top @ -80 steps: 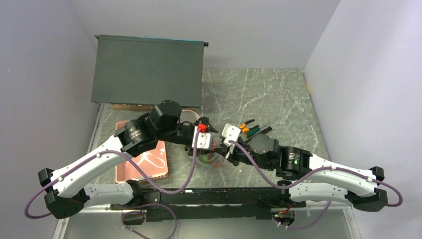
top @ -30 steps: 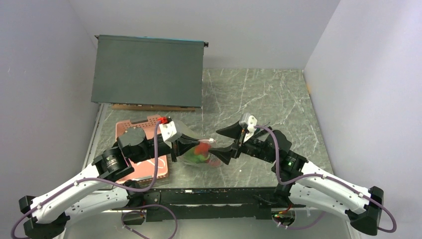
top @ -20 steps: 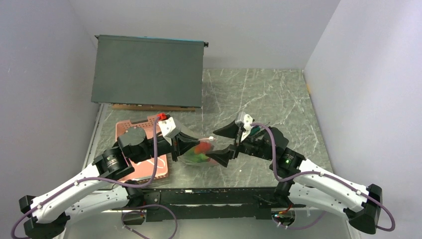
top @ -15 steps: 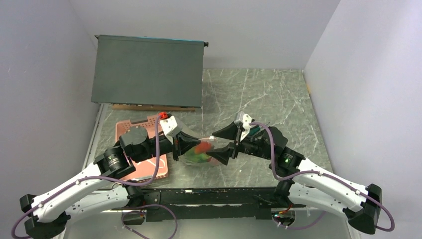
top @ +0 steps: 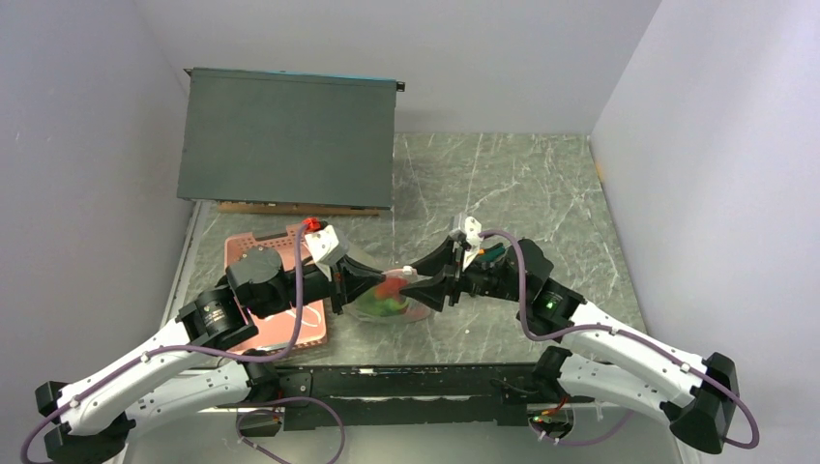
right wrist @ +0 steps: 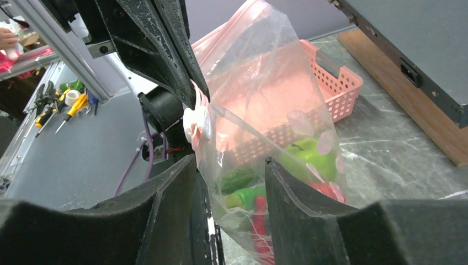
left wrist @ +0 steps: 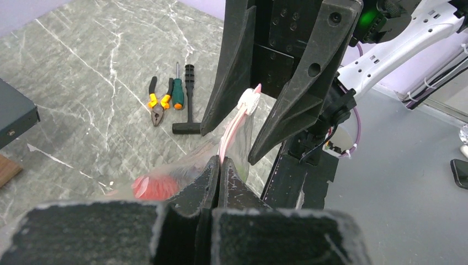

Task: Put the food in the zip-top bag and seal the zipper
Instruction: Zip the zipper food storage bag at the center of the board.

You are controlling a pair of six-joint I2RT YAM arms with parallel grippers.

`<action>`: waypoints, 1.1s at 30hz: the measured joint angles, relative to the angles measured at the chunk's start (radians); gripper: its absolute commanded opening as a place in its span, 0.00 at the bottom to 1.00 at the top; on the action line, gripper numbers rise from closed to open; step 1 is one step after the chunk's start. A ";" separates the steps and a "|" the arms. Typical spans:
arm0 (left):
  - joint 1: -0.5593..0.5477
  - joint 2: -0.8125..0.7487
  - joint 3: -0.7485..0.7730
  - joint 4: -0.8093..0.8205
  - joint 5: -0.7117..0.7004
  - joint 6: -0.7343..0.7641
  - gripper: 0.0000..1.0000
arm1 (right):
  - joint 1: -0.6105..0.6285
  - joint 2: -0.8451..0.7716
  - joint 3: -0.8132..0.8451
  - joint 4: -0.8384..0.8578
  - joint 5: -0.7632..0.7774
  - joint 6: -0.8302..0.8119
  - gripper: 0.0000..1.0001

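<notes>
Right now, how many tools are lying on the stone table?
3, lying side by side: orange-handled pliers, then a green-handled screwdriver, then a black T-handle tool. More may be hidden from view.

The worktop (top: 503, 184) was grey-green stone veined with white, boxed in on three sides by plain, pale lavender-grey walls: a back wall (top: 406, 48), a left wall (top: 77, 174) and a right wall (top: 716, 174). A dark flat-topped box (top: 285, 140) sat at the back left, touching a wooden board (top: 290, 207) along its near side. A black rail (top: 416, 379) ran along the near edge. The light was soft and even, and shadows were faint.
</notes>
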 measured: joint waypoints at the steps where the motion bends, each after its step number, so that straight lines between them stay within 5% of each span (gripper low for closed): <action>1: 0.000 0.000 0.000 -0.003 0.000 -0.002 0.00 | 0.000 0.007 0.002 0.001 -0.005 0.000 0.49; 11: 0.000 -0.001 0.001 -0.011 0.002 -0.009 0.00 | -0.001 0.040 0.036 0.006 -0.050 -0.001 0.36; 14: 0.000 0.000 0.005 -0.016 0.003 -0.009 0.00 | -0.002 0.050 0.042 0.013 -0.069 0.000 0.06; 17: 0.000 0.003 0.019 -0.037 0.005 -0.009 0.00 | -0.002 0.053 0.042 0.019 -0.086 -0.002 0.00; 18: 0.000 0.004 0.024 -0.042 0.005 -0.010 0.04 | -0.002 0.053 0.042 0.021 -0.088 -0.001 0.00; 21: 0.000 0.015 0.042 -0.060 0.008 -0.011 0.41 | -0.002 0.051 0.042 0.027 -0.087 -0.001 0.00; 23: 0.000 0.027 0.060 -0.065 0.007 -0.019 0.57 | -0.002 0.047 0.039 0.028 -0.074 0.001 0.00; 29: 0.000 0.148 0.234 -0.124 0.067 0.031 0.74 | -0.002 0.035 0.033 0.018 -0.067 0.002 0.00; 33: 0.000 0.269 0.387 -0.182 0.179 0.122 0.73 | -0.002 0.036 0.035 -0.002 -0.074 0.002 0.00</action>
